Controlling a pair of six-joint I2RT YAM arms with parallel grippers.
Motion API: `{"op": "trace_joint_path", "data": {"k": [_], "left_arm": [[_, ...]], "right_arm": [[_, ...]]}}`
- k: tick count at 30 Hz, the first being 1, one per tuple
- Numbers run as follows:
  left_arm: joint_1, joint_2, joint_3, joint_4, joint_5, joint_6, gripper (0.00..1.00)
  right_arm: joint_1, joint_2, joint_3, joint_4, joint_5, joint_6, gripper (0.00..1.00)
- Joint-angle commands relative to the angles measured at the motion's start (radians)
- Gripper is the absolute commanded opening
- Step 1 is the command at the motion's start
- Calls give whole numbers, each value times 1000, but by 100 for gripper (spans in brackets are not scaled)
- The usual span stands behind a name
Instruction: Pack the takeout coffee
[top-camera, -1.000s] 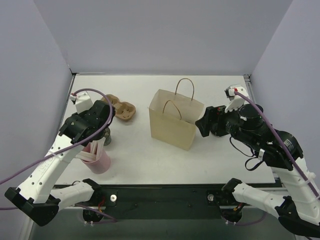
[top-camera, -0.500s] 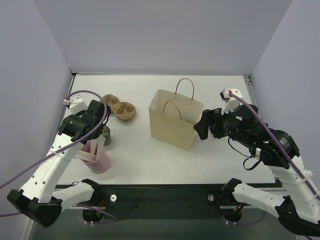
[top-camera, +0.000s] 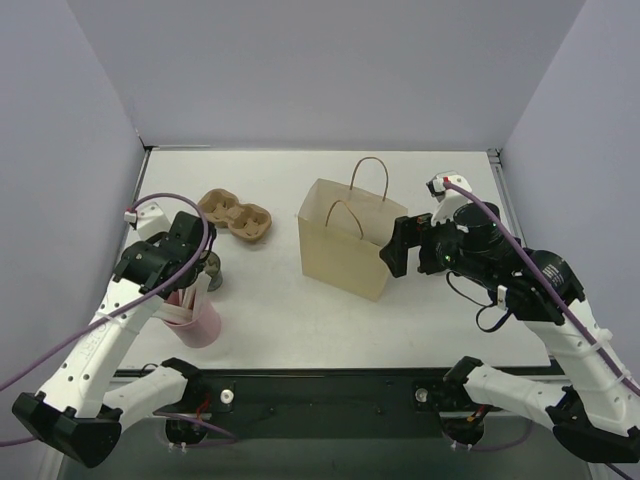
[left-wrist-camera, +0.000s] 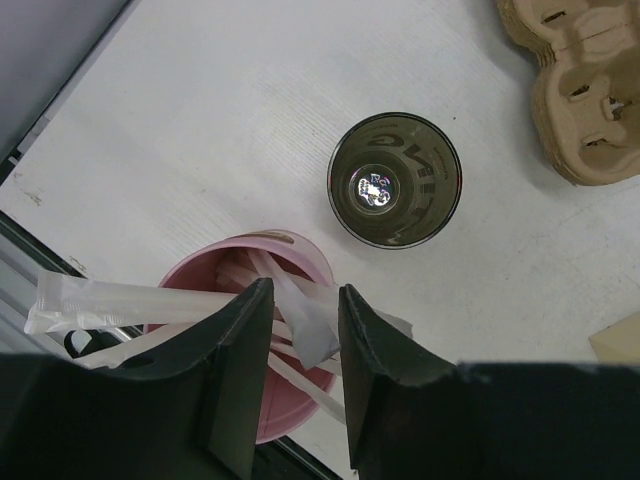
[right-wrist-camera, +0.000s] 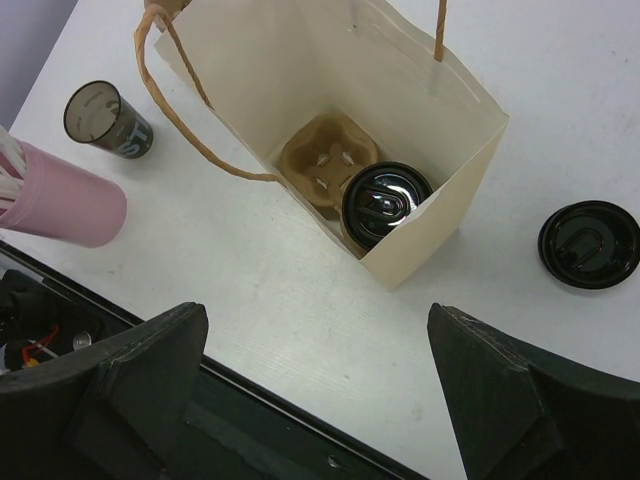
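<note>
A lidded takeout coffee (right-wrist-camera: 385, 205) stands in a pulp tray (right-wrist-camera: 322, 160) inside the tan paper bag (top-camera: 345, 250) (right-wrist-camera: 470, 150). A second black cup (left-wrist-camera: 395, 180) (top-camera: 213, 268), without a lid, stands on the table beside the pink cup (left-wrist-camera: 250, 400) (top-camera: 200, 322). My left gripper (left-wrist-camera: 305, 295) (top-camera: 188, 290) hangs over the pink cup, jaws narrowed but apart. A paper-wrapped stick end (left-wrist-camera: 305, 325) lies between them, not clamped. My right gripper (right-wrist-camera: 318, 312) (top-camera: 392, 250) is wide open and empty, above the table by the bag's right side.
An empty brown two-well tray (top-camera: 237, 213) (left-wrist-camera: 585, 90) lies at the back left. A loose dark lid (right-wrist-camera: 588, 243) rests on the table right of the bag. The table's black front rail (right-wrist-camera: 250, 420) runs below the right gripper.
My left gripper has drawn back toward me over the pink cup, and its jaws have narrowed. The right gripper has shifted left, closer to the bag.
</note>
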Motion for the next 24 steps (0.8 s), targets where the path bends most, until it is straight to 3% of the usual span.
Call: {"op": "trace_joint_path", "data": {"k": [1, 7, 10, 14, 24], "left_arm": [[18, -7, 3, 56, 11, 30, 40], [27, -13, 47, 30, -21, 53, 16], [32, -17, 86, -1, -38, 56, 14], [32, -23, 188, -64, -47, 49, 1], [33, -154, 386, -8, -108, 104, 0]], "right_arm": [[-5, 8, 25, 0, -12, 22, 98], [-5, 21, 31, -1, -11, 28, 98], [-5, 33, 46, -3, -12, 22, 98], [-3, 47, 71, -7, -35, 7, 98], [-5, 64, 127, -13, 46, -88, 98]]}}
